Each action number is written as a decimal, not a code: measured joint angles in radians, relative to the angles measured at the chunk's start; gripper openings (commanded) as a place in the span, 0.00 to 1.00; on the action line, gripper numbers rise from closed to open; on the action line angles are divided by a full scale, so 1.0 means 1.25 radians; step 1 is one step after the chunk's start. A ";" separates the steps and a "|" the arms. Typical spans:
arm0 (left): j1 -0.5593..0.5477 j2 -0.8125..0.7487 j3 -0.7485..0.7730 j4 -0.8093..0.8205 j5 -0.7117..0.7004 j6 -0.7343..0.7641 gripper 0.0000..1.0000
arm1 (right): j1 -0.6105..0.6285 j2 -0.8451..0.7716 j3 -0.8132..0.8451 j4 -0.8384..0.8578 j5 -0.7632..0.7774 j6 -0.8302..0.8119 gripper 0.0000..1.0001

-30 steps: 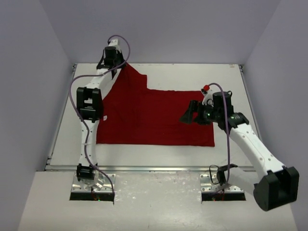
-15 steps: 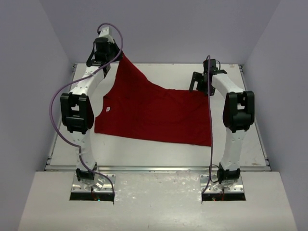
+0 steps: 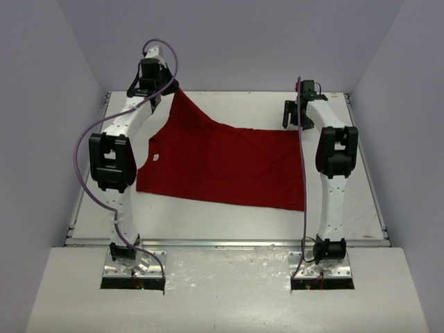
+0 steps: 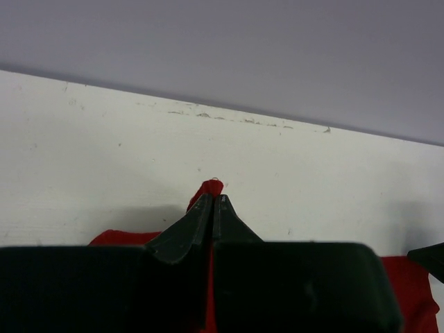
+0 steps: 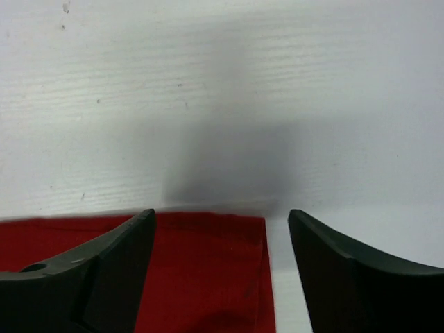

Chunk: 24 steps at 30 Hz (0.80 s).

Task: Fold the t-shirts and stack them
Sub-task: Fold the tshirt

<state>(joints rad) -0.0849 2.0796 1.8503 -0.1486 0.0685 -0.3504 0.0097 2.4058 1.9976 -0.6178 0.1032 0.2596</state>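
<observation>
Red t-shirt (image 3: 222, 163) pinched at one far corner by the left gripper (image 4: 213, 202), right gripper (image 5: 220, 215) wide over the other
And there it is: the left gripper's fingers are pressed together on a peak of cloth, a small tuft of red poking out past the tips, and that far left corner is lifted off the white table (image 3: 236, 104) close to the back wall. The rest of the t-shirt lies spread across the middle of the table, near edge flat. Over on the right, the fingers stand well apart with the far right corner of the cloth between them in the wrist view, nothing clamped; whether they touch the fabric I cannot tell
</observation>
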 measured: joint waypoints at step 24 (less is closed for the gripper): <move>0.000 0.002 0.001 -0.010 -0.005 0.000 0.00 | -0.032 -0.002 -0.021 0.014 -0.053 -0.013 0.01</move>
<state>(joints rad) -0.0849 2.0815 1.8511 -0.1608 0.0624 -0.3500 -0.0303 2.4031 1.9709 -0.5999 0.0368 0.2432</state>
